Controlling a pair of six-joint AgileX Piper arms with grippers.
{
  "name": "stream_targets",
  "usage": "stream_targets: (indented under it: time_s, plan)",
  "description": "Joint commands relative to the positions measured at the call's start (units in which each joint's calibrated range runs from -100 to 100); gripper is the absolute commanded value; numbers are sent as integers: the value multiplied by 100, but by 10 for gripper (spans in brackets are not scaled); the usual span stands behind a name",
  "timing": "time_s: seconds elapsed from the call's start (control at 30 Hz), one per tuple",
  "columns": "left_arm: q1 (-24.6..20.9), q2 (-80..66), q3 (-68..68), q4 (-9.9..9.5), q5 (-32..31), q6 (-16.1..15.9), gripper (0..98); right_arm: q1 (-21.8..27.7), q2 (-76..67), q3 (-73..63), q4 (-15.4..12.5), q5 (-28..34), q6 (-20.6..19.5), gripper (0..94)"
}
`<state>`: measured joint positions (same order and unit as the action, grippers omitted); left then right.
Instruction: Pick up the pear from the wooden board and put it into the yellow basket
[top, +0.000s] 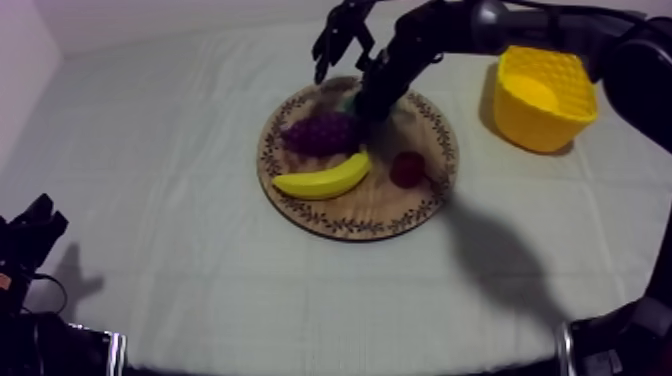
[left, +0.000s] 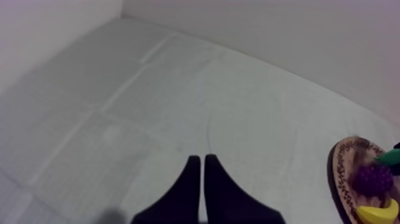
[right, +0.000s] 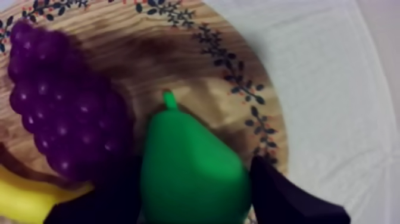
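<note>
The green pear (right: 190, 173) lies on the round wooden board (right: 178, 59) beside the purple grapes (right: 65, 101). My right gripper (right: 195, 165) has one black finger pressed against each side of the pear, so it is shut on it. From above, the right gripper (top: 365, 98) is down at the board's (top: 340, 220) far side and covers most of the pear (top: 350, 101). The yellow basket (top: 545, 95) stands at the back right. My left gripper (left: 201, 170) is shut as a narrow wedge over bare cloth and rests at the near left (top: 30, 235).
The board also carries grapes (top: 320, 132), a banana (top: 322, 178) and a small red fruit (top: 406, 168). My right arm (top: 470, 25) stretches from the upper right, passing over the far edge of the basket. Open cloth surrounds the board.
</note>
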<state>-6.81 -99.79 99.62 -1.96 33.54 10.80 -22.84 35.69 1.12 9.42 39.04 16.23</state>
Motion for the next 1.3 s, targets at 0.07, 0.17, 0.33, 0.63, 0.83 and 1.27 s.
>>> stream_targets:
  time_s: [0.07,0.17,0.33,0.63,0.83,1.27]
  plan:
    - [-3,-4,4,-2,1,2,1,163,-804,466,-214,84,295,410]
    - [-3,-4,4,-2,1,2,1,369,-1558,894,-387,186,551,413]
    - [-3,-4,4,-2,1,2,1,823,-2715,1388,-655,538,985,418]
    - [-3,-4,4,-2,1,2,1,1736,-3848,1918,-867,849,1344,430]
    - [-3,-4,4,-2,1,2,1,2214,-3930,2032,-889,870,1421,438]
    - [-3,-4,4,-2,1,2,1,2673,-2945,1878,-908,647,1233,452]
